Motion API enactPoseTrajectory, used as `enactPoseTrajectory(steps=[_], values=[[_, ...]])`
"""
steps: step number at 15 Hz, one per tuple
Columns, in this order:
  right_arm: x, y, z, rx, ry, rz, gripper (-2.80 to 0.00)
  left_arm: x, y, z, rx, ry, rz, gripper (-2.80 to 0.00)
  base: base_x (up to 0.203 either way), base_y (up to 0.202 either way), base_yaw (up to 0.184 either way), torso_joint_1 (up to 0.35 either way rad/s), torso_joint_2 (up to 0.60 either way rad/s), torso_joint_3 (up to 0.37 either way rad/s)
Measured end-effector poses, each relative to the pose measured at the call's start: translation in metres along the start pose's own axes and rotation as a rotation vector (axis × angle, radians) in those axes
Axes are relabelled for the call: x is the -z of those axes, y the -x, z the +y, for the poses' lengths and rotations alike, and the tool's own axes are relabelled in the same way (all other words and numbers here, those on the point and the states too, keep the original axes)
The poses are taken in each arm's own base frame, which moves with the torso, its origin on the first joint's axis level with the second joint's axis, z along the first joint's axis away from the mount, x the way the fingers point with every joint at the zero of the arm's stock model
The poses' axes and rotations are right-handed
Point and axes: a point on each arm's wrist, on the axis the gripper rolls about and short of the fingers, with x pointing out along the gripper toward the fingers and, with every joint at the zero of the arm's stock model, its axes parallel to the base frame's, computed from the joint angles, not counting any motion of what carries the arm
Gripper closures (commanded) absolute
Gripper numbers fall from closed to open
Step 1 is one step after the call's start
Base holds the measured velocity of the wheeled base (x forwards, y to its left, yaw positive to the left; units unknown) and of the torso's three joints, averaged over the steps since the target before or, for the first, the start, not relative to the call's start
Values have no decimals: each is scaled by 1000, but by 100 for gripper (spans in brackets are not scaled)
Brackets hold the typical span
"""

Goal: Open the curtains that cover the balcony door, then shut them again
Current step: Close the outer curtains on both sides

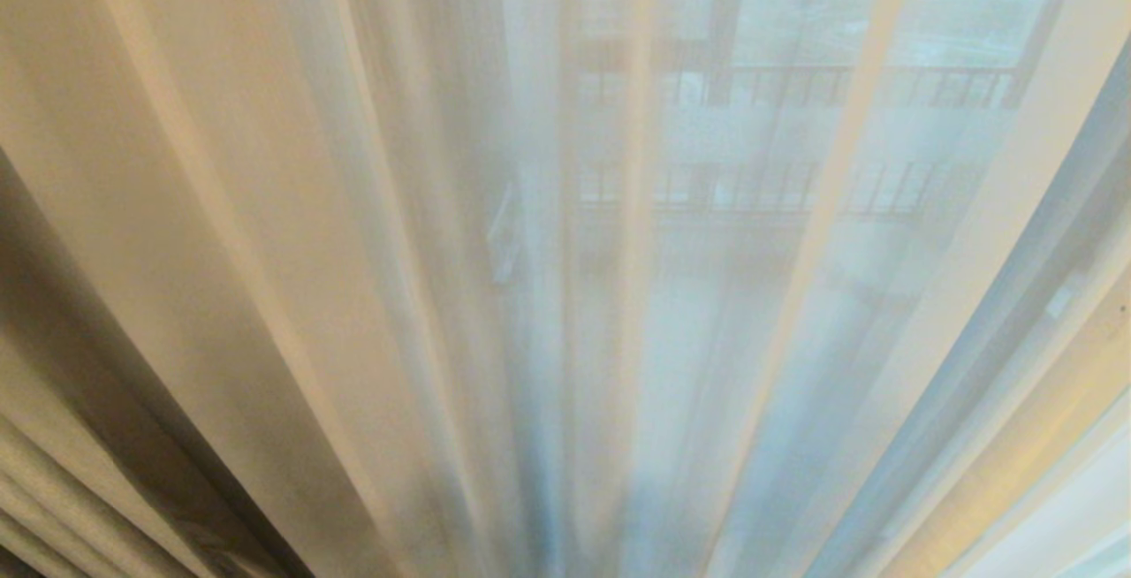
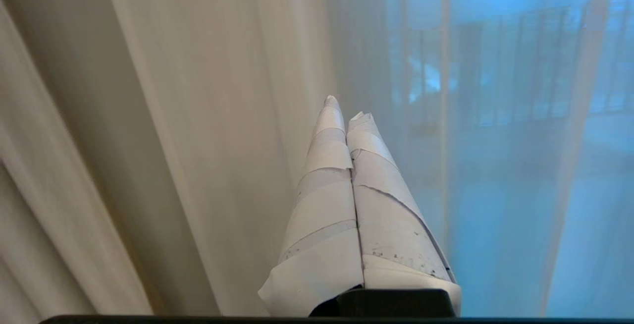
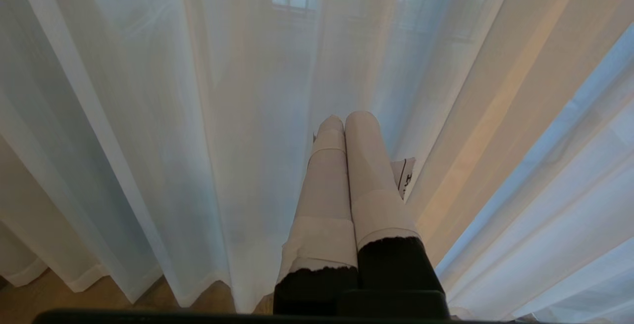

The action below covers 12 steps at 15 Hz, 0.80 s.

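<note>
A railing (image 1: 848, 83) shows faintly through soft, light sheers (image 1: 707, 295); heavier drapes (image 1: 132, 313) hang lower left. Left gripper (image 2: 345, 106) and right gripper (image 3: 346, 118), both pressed together, should pinch a pleat's edge.

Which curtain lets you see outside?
The thin white curtain in the middle: the balcony railing shows through it. The thick beige curtain at the robot's left hides everything behind it.
</note>
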Motion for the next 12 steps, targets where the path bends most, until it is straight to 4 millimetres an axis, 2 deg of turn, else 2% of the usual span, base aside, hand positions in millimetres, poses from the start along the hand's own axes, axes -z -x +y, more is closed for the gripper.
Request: enactPoseTrajectory(steps=[3, 5, 9, 12], values=[[0, 0, 0, -1, 0, -1, 0, -27, -3, 3, 0, 16, 16, 0, 0, 0, 0, 0, 0, 0], [0, 0, 0, 0, 0, 0, 0, -53, -18, 6, -32, 27, 40, 0, 0, 0, 0, 0, 0, 0], [0, 0, 0, 0, -1, -1, 0, -109, -79, 17, -179, 30, 123, 0, 0, 0, 0, 0, 0, 0], [0, 0, 0, 0, -1, 0, 0, -148, -139, 42, -345, -3, 149, 0, 0, 0, 0, 0, 0, 0]])
